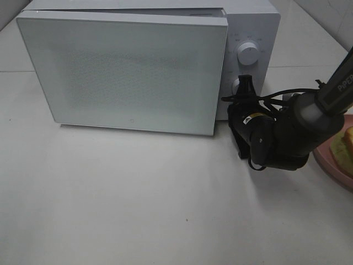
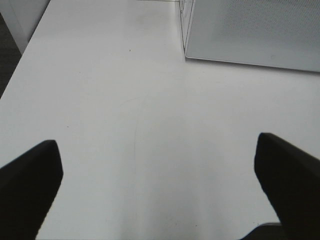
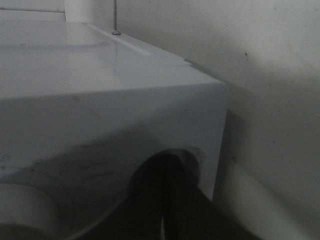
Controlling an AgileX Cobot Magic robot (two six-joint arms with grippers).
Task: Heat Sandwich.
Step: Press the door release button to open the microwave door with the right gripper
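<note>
The sandwich (image 1: 345,144), pale bread with an orange-yellow crust, lies on a pink plate (image 1: 330,164) at the right edge of the exterior high view, partly cut off. The white microwave (image 1: 132,72) stands at the back, and its door's right edge sits slightly forward of the body. My right gripper (image 1: 245,83) is shut, its tips against the lower control of the microwave's panel. In the right wrist view, the right gripper (image 3: 167,167) has its dark fingers together at a round recess in the panel (image 3: 110,100). My left gripper (image 2: 157,147) is open over bare table.
The upper knob (image 1: 248,54) sits above my right gripper on the panel. A corner of the microwave (image 2: 250,30) shows far ahead of the left gripper. The white table (image 1: 138,199) spreads in front, and a tiled wall rises at the back right.
</note>
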